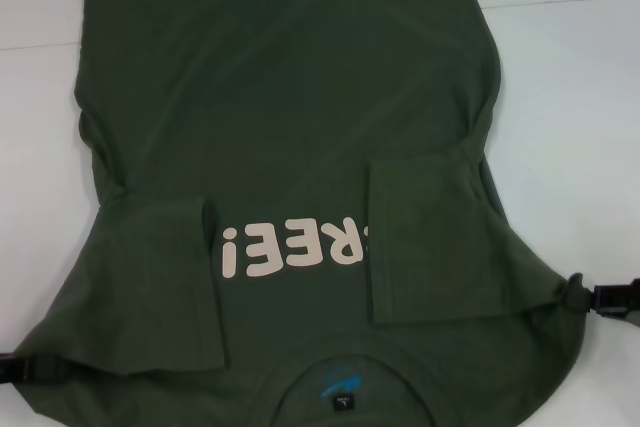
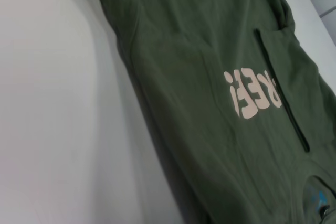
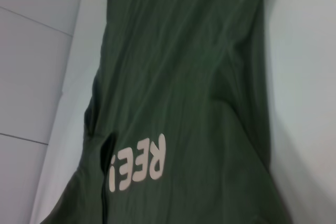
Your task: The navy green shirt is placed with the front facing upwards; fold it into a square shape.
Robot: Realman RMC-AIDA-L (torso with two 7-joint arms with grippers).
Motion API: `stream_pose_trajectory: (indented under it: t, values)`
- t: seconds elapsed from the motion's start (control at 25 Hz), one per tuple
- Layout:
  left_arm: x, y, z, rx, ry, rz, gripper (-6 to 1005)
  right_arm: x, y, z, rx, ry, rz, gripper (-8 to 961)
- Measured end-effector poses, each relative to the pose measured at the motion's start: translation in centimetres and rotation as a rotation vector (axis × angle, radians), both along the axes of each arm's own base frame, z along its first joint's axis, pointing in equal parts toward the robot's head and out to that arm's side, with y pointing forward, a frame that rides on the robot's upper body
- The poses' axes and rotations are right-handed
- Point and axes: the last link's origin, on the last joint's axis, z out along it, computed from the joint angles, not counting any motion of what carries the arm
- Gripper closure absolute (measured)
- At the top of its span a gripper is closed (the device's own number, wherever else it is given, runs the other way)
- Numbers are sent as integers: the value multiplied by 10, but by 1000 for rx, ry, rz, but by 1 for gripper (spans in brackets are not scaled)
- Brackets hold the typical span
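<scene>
Your shirt [image 1: 290,117] lies face-up on the white table [image 1: 570,87], collar nearest the robot and both sleeves already turned in over the chest beside the pale lettering [image 1: 295,247]. The left gripper [image 1: 25,367] sits at the near-left shoulder edge and the right gripper [image 1: 590,299] at the near-right one, where cloth bunches as if pinched, and both jaws are closed. Watch for an uneven lift: one corner slipping would likely let the sleeves flop open and skew the fold across this smooth tabletop with its faint seams.
</scene>
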Motion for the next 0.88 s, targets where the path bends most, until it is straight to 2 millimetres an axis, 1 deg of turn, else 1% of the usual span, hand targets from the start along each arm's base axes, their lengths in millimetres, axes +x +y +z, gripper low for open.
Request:
stream_pose_trajectory:
  t: [0.24, 0.48, 0.72, 0.76, 0.8, 0.88]
  values:
    - [3, 5, 9, 32, -17, -7, 998, -8, 14, 3, 6, 7, 23, 910]
    - [8, 10, 14, 46, -26, -22, 998, -14, 27, 5, 9, 7, 38, 910]
    - [19, 23, 21, 66, -50, -53, 998, -17, 39, 13, 30, -3, 42, 910]
    - [21, 25, 21, 67, -52, -58, 997, -18, 44, 16, 40, -9, 39, 910]
    - [25, 31, 22, 71, -57, -70, 997, -18, 44, 16, 40, -9, 39, 910]
    - [30, 36, 22, 75, -63, -79, 997, -20, 50, 18, 47, -9, 41, 910]
